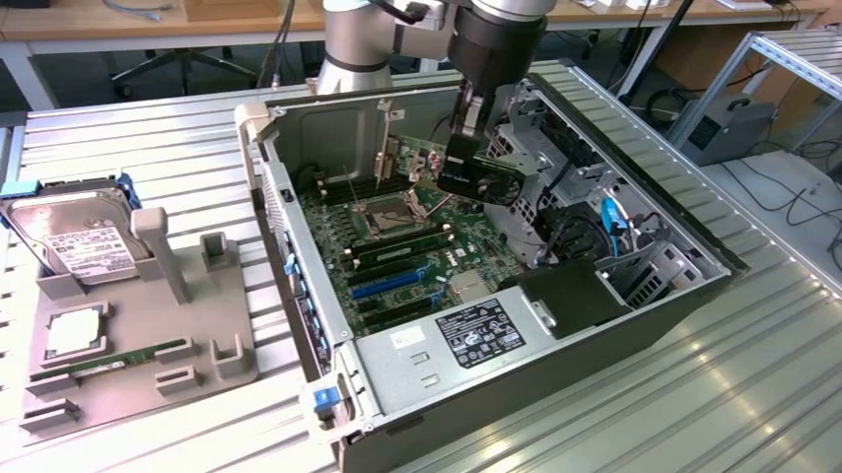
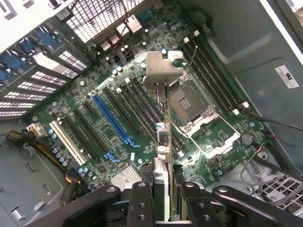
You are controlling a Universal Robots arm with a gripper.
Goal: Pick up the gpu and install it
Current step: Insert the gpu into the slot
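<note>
In the upper middle of the exterior view, inside the open computer case (image 1: 282,197), the tool (image 1: 462,158) is clamped on the gpu (image 1: 495,185), holding it on edge above the motherboard (image 1: 389,278), probably to line it up with a slot.

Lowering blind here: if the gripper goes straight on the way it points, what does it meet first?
The gpu held in the gripper would touch first, on the black slots of the motherboard beside the CPU socket; exact slot alignment is unclear.
</note>
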